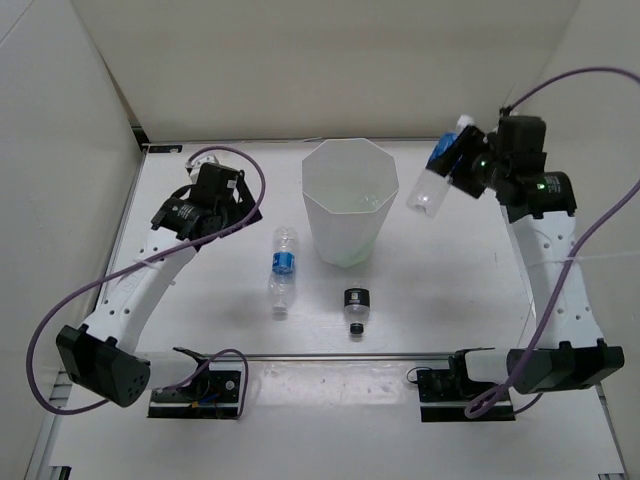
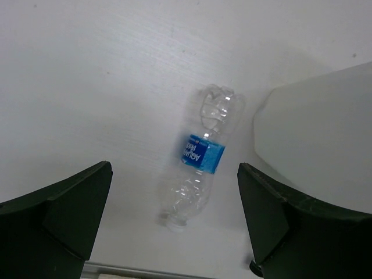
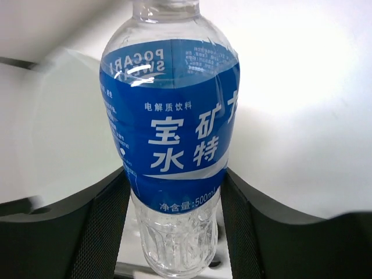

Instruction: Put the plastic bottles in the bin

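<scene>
Three bottles (image 1: 434, 178) (image 1: 283, 270) (image 1: 356, 308) — one bin (image 1: 345, 238).

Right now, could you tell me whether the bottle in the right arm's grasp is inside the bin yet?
Out: the bottle is clamped in the right pincer, beside the bin, clear of its rim.

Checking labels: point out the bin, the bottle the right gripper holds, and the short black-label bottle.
bin (image 1: 345, 240): top external view, front outer wall.
held bottle (image 3: 174, 128): right wrist view, middle of its blue label.
short black-label bottle (image 1: 356, 298): top external view, on the black label.
</scene>
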Action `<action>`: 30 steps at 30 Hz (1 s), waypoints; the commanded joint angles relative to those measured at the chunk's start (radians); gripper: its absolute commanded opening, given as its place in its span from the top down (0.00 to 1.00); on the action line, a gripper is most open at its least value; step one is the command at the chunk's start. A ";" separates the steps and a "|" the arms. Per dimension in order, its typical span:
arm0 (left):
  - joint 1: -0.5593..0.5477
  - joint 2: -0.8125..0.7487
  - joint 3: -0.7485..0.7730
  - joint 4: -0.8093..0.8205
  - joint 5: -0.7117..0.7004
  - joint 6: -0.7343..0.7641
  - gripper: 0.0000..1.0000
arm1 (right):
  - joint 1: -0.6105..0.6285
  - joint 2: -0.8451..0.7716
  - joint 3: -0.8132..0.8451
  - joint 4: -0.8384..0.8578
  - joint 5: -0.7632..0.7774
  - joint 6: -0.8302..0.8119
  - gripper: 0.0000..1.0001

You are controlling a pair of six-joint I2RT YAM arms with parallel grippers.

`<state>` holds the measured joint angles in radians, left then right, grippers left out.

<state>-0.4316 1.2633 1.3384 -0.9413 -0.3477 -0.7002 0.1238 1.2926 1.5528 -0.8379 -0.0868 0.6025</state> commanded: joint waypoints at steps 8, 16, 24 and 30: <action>0.048 0.051 -0.191 0.184 0.234 -0.007 0.00 | 0.290 0.293 0.536 0.023 0.030 -0.130 0.47; 0.027 0.175 -0.177 0.254 0.383 0.030 0.00 | 0.297 0.360 0.647 -0.112 0.039 -0.124 0.00; 0.005 0.283 -0.180 0.303 0.392 0.094 0.00 | 0.198 0.179 0.449 -0.023 0.001 -0.115 0.00; -0.015 0.356 -0.199 0.323 0.368 0.114 0.00 | 0.180 0.126 0.414 -0.023 -0.036 -0.115 0.00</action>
<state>-0.4335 1.6131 1.1408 -0.6510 0.0227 -0.6170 0.3088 1.4227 1.9911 -0.8867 -0.0864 0.4927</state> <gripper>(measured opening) 0.998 0.998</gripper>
